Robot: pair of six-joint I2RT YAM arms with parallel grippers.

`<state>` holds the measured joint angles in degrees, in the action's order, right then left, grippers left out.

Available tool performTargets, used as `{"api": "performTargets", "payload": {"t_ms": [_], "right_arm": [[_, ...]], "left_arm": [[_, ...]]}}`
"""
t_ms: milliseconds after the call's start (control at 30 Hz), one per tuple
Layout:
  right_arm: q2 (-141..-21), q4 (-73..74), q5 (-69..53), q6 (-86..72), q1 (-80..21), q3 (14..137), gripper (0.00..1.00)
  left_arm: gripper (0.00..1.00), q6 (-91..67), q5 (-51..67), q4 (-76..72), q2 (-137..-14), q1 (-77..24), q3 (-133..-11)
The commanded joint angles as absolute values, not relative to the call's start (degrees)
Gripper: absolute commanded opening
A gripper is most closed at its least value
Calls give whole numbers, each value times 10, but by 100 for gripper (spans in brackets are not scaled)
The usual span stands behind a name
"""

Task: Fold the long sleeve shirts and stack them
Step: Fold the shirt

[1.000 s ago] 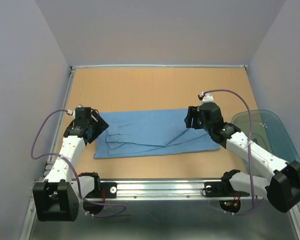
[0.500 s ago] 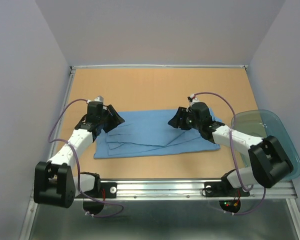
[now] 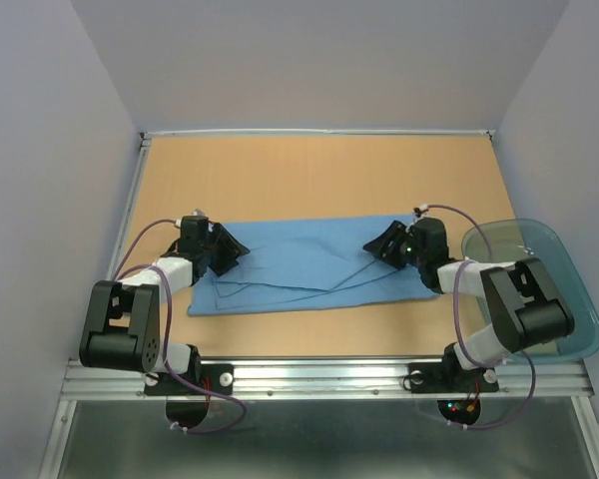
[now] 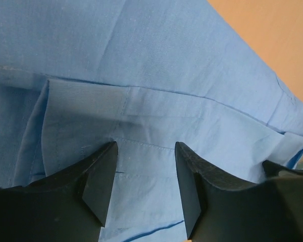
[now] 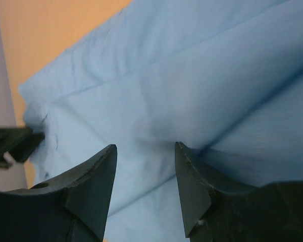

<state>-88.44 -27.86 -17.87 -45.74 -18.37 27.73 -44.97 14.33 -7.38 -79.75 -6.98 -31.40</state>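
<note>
My left gripper (image 4: 144,151) hangs low over the left end of the light blue shirt (image 3: 309,261), jaws partly spread, nothing between them. My right gripper (image 5: 144,151) is the same at the right end, empty. The shirt lies flat across frame centre, long axis left to right, with one arm at each end, equally near.

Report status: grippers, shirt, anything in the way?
Left gripper open, right gripper open, both low over shirt ends, nothing held. Shirt folded into a strip, flat on table. Tub at right, apart from shirt.
</note>
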Motion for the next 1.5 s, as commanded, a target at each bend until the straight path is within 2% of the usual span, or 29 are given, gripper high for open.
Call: {"api": "performTargets", "payload": {"t_ms": [0,133,200,233,400,633,700,833,967,1067,1333,1467], "right_arm": [[-830,-269,-133,-413,-99,259,55],[-804,-154,-48,-354,-83,322,56],[-787,-99,-36,-321,-84,358,56],[-765,-68,-30,-306,-84,367,56],[-736,35,-8,-284,-101,423,56],[-731,183,111,-325,-190,474,59],[-741,235,134,-362,-224,487,64],[-742,282,156,-429,-257,466,67],[-761,275,158,-461,-258,439,66],[-793,240,175,-442,-258,439,61],[-932,137,195,-398,-245,481,59],[-1030,112,198,-325,-214,573,59]], "left_arm": [[60,-456,116,-79,-786,-56,-288],[61,-447,122,-52,-767,-56,-298],[70,-423,126,-16,-744,-58,-320],[78,-412,119,-3,-714,-61,-332],[90,-311,79,107,-664,-85,-459],[91,-119,29,156,-764,-148,-589],[92,-102,5,155,-816,-161,-609],[91,-115,-20,145,-906,-161,-631],[88,-141,-15,134,-959,-161,-639],[87,-162,-9,135,-983,-160,-633],[82,-207,19,128,-955,-153,-551],[81,-230,58,123,-932,-139,-505]]}}
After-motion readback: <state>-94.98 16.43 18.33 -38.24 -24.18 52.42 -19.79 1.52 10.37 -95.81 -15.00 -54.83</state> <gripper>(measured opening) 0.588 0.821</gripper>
